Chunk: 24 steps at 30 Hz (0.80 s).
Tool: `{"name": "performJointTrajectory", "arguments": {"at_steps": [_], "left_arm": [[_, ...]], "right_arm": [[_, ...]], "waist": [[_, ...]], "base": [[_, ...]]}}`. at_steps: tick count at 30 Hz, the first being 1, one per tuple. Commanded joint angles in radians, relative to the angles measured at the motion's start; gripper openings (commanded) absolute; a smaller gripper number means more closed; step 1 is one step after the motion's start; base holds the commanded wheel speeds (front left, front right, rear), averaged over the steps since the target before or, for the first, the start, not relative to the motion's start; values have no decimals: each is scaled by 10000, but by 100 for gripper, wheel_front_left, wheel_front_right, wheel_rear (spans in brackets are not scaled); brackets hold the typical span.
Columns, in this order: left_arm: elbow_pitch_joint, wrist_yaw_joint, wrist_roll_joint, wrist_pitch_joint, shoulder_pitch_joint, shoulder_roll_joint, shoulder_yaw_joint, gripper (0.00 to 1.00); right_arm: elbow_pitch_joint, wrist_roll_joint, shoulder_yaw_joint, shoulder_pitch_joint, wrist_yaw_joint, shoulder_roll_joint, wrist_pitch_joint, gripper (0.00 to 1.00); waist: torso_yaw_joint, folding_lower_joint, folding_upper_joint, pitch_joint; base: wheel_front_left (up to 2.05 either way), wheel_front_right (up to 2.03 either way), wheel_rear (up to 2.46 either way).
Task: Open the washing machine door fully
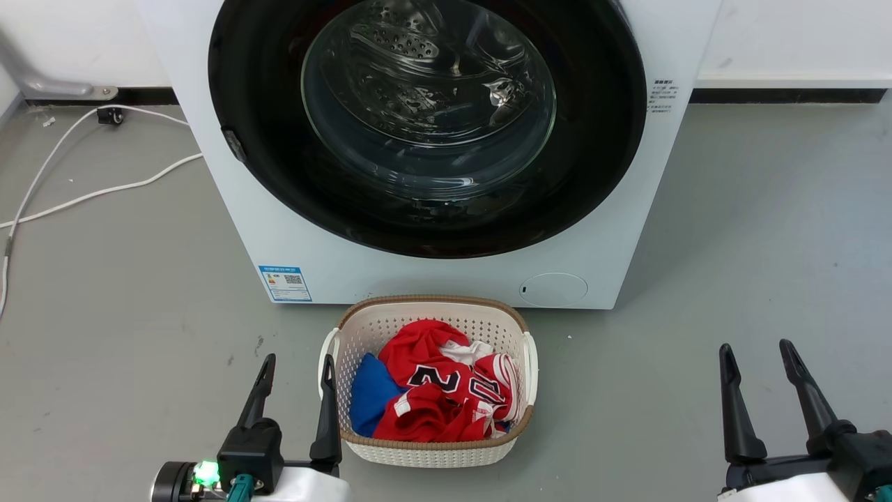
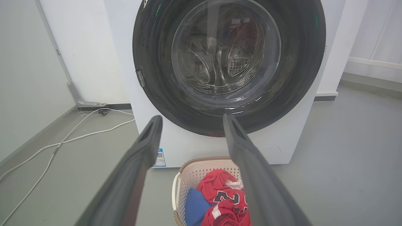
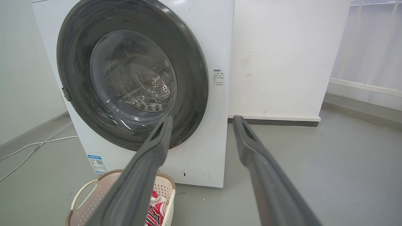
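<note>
Head view looked down on a grey floor [image 1: 766, 244] with a white washing machine [image 1: 230, 230] standing at the far side against a pale wall. The door [image 1: 599, 139], a glossy black disc almost as wide as the machine, lay shut and flat against the machine's front. A clear glass bowl [image 1: 428, 104] bulged at its middle, and the holed steel drum showed through it. Just in front of the machine, below the door, a white basket [image 1: 418, 453] with a brown rim sat on the floor. It held a crumpled red jersey [image 1: 432, 390] with dark numbers and a blue cloth [image 1: 369, 394] tucked at the robot's left side. The left claw [image 1: 298, 359] hung low just beside the basket's left handle, its two dark fingers spread apart and gripping nothing. The right claw [image 1: 756, 345] hung well to the right of the basket over bare floor, also spread wide and empty. Both claws were well apart from the door. A white cable [image 1: 104, 192] trailed across the floor to the left of the machine. A small round white flap [image 1: 554, 288] sat low on the machine's right front, a blue sticker [image 1: 284, 283] low on its left front, and a small grey tab [image 1: 233, 144] on the door's left edge.
</note>
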<state>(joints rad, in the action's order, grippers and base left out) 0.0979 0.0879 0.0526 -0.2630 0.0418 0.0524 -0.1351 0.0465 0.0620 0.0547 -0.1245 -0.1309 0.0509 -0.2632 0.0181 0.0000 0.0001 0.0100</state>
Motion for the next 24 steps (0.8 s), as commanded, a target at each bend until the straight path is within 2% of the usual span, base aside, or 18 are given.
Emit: {"name": "performJointTrajectory", "arguments": {"at_steps": [1,13,14,15,19,22,24], "left_arm": [[22,-40,-2,-28,101,-21,4,100],[124,18,108,-28,102,-29,-21,100],[126,26,108,-28,108,-29,-31,100],[126,34,122,-28,111,-29,-33,100],[130,53,131,-28,113,-30,-53,100],[131,73,154,-28,99,-28,-53,100],[133,85,151,-28,97,-29,-51,100]], "right_arm": [[-31,34,-8,-84,3,-13,-25,100],[-235,415,-84,-117,3,-13,-25,100],[-239,442,-78,-109,3,-13,-25,37],[-262,502,-112,-107,3,-14,-25,0],[-279,834,-94,-86,3,-13,-25,0],[-239,1766,-222,-31,3,-14,-25,0],[-232,2820,-280,8,3,-11,-25,0]], "waist": [[4,0,-1,-3],[26,0,-1,-58],[26,0,-1,-60],[27,0,-1,-61],[30,0,-1,-61],[34,0,-1,-59],[29,0,-1,-63]], "base": [[0,0,0],[0,0,0],[0,0,0],[0,0,0],[0,0,0],[0,0,0],[0,0,0]]}}
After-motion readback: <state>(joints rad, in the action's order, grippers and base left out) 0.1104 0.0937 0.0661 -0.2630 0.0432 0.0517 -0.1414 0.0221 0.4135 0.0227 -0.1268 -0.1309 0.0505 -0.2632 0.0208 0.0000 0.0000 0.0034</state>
